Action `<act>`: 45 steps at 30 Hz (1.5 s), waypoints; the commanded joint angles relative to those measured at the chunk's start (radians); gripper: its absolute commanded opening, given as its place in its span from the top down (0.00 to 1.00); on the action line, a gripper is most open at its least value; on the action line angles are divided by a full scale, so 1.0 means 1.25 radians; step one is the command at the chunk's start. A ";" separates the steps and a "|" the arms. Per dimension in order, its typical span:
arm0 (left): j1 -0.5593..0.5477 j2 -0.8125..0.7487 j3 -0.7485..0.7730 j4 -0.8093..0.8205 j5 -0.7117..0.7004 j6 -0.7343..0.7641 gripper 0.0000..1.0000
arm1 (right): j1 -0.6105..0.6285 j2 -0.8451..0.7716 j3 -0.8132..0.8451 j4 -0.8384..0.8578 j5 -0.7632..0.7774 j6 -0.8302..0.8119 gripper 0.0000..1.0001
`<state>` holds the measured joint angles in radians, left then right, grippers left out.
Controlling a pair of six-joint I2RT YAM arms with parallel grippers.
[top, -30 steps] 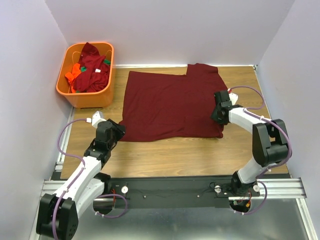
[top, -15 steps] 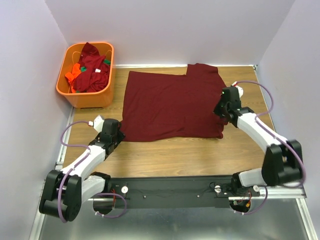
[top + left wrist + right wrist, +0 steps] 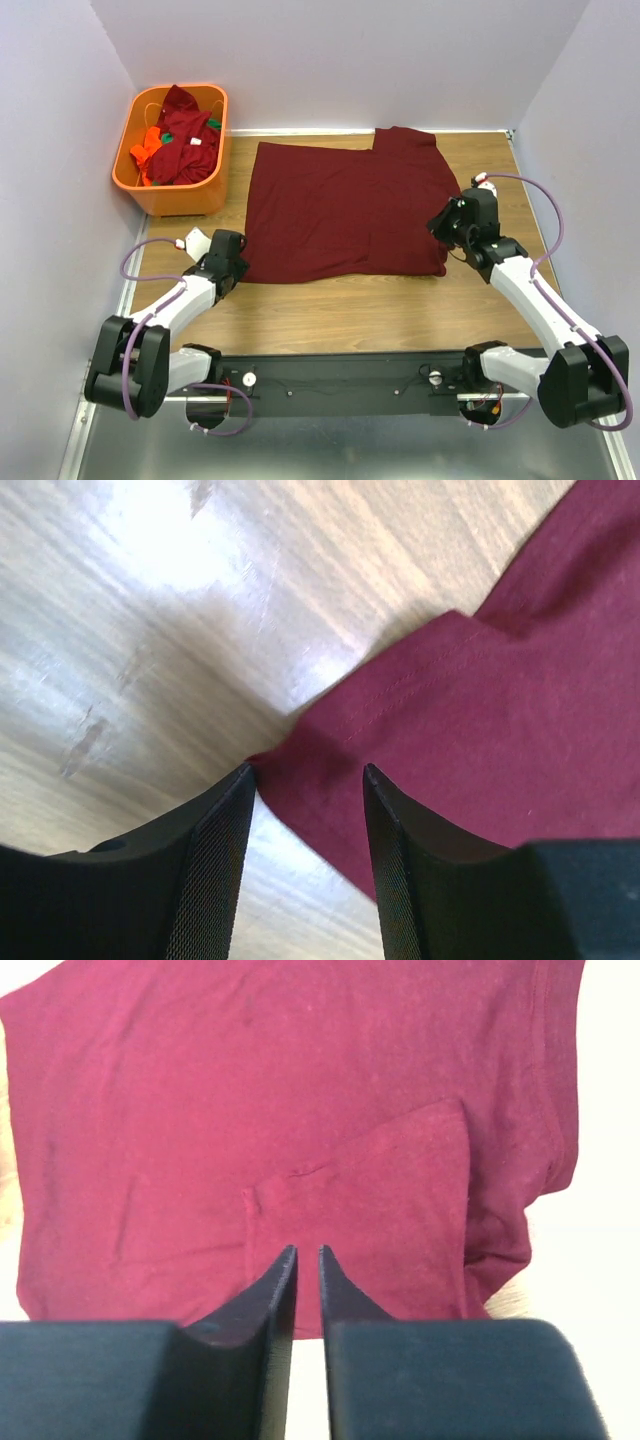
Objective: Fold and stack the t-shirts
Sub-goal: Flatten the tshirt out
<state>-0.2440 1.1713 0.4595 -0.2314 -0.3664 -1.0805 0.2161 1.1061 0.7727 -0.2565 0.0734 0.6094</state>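
Observation:
A dark maroon t-shirt point(image 3: 345, 210) lies spread flat on the wooden table. My left gripper point(image 3: 235, 264) sits low at its near-left corner. In the left wrist view that gripper point(image 3: 309, 770) is open, and the corner of the t-shirt point(image 3: 480, 720) lies on the wood between the fingers, ungripped. My right gripper point(image 3: 447, 226) hovers at the shirt's right edge. Seen from the right wrist, that gripper point(image 3: 307, 1250) shows only a thin slit with nothing in it, above a folded-over flap point(image 3: 380, 1210) of the t-shirt point(image 3: 200, 1090).
An orange plastic basket point(image 3: 150, 188) stands at the back left, holding more crumpled t-shirts point(image 3: 185, 135) in maroon, orange and green. Bare wood point(image 3: 350, 310) runs between the shirt and the arm bases. Walls close in on the left, back and right.
My left gripper has dropped to the shirt's near-left corner and opened wider. My right gripper has narrowed to a slit and risen, while that arm's elbow has swung down.

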 commanded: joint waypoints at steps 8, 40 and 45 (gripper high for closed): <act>0.002 0.078 0.020 0.023 -0.025 0.027 1.00 | -0.011 0.184 0.041 -0.006 0.077 -0.011 0.50; 0.002 -0.052 0.099 0.099 0.038 0.171 1.00 | -0.064 0.298 0.080 0.014 0.014 -0.027 0.99; 0.002 -0.052 0.100 0.108 0.039 0.175 1.00 | -0.065 0.190 0.020 -0.005 -0.032 -0.030 0.99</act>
<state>-0.2432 1.1233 0.5613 -0.1223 -0.3172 -0.8803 0.1417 1.4155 0.8551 -0.2478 0.0986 0.5758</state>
